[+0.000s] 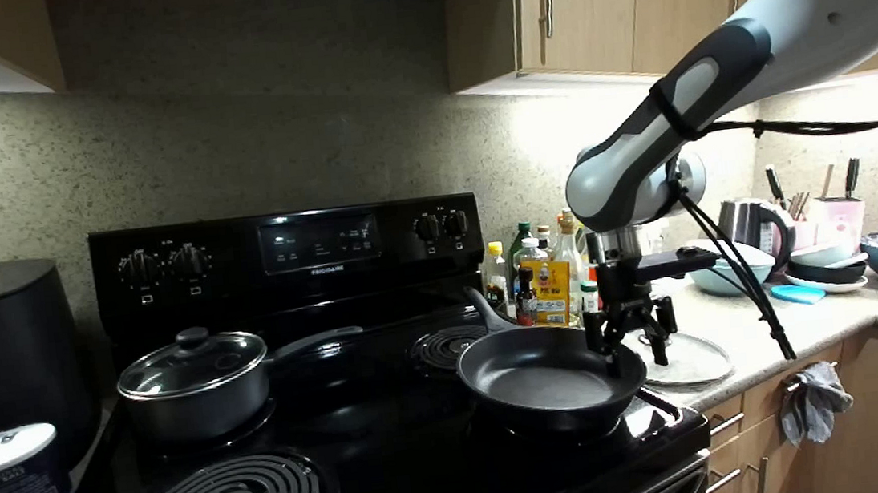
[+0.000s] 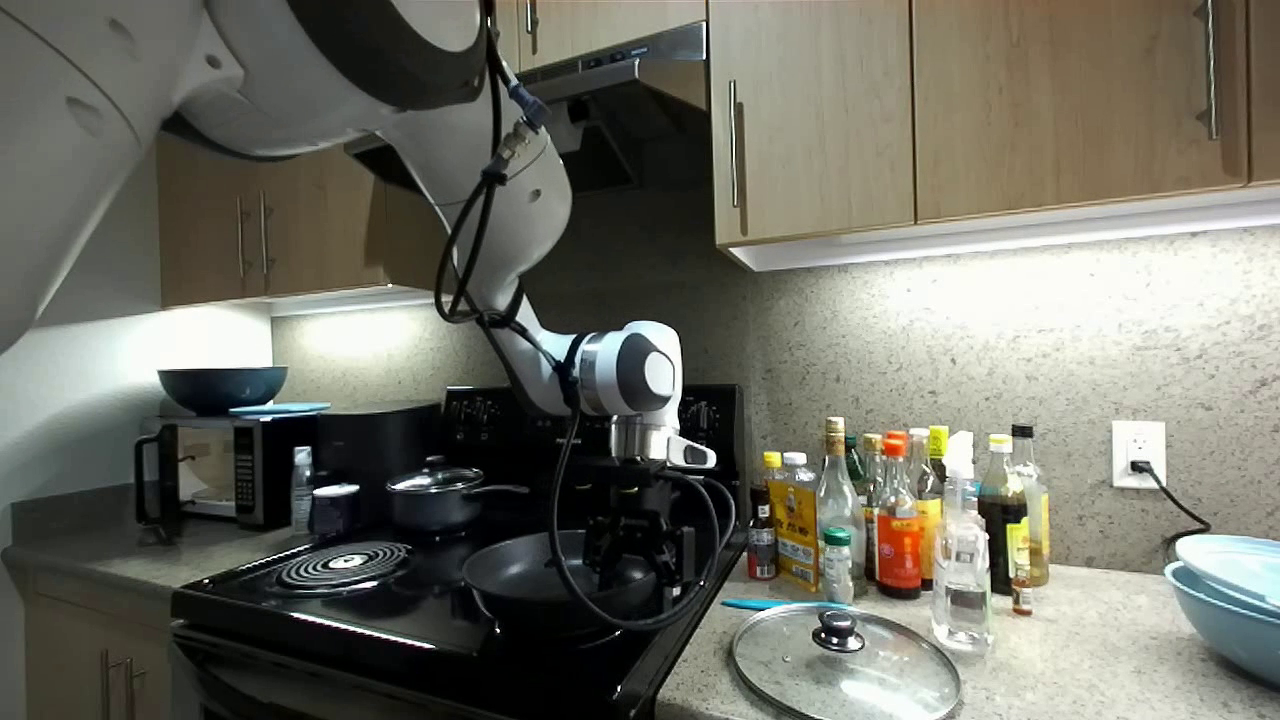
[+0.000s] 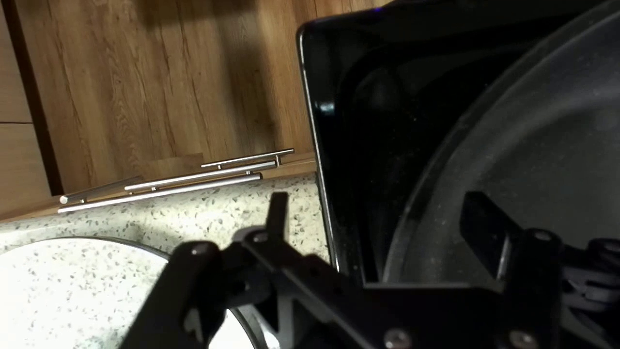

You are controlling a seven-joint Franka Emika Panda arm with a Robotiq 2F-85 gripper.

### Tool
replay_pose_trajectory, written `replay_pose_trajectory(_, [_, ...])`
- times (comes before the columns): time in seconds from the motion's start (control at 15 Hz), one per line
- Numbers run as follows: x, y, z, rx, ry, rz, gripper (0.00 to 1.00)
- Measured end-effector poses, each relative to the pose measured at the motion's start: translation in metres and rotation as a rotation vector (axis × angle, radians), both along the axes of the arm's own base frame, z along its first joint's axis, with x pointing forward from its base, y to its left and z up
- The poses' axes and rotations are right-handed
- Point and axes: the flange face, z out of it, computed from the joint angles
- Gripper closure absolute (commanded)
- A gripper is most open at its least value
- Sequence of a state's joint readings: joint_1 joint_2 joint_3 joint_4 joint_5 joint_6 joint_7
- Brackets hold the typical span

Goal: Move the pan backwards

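Black frying pan (image 1: pixel 537 382) sits on the cooktop (image 1: pixel 386 449), front corner, counter (image 2: pixel 1080 660) side; long handle (image 1: pixel 486 312) angles toward the back edge, where the control panel (image 1: pixel 318 246) rises. Your gripper (image 1: pixel 637 359) points down at the pan's rim: jaws spread wide, nothing gripped, 1 finger (image 3: pixel 484 228) over the pan's inside, 1 outside, toward the counter. You cannot tell whether either touches the rim. Lidded saucepan (image 1: pixel 197 407) stands at the opposite rear corner. 1 glass lid (image 2: pixel 845 670) lies knob up on the counter near the cooktop's side edge; bottles (image 2: pixel 899 545) crowd toward the counter's back edge.
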State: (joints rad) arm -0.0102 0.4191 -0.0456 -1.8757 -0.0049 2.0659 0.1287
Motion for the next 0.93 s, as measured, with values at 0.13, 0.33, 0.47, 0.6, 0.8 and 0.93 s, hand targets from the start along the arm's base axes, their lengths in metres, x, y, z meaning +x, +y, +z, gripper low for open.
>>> replay_pose_trajectory(0.13, [0.009,-0.003,-0.004,0.000,-0.004,-0.005,0.55])
replay_pose_trajectory(0.33, [0.025,-0.007,-0.003,-0.012,-0.033,-0.006,0.74])
replay_pose_trajectory(0.47, [0.037,-0.010,0.002,-0.038,-0.068,0.003,0.87])
replay_pose_trajectory(0.6, [0.049,-0.010,0.008,-0.080,-0.092,0.032,0.97])
replay_pose_trajectory(0.8, [0.063,0.001,0.020,-0.137,-0.121,0.098,0.97])
replay_pose_trajectory(0.93, [0.069,0.013,0.027,-0.155,-0.136,0.131,0.97])
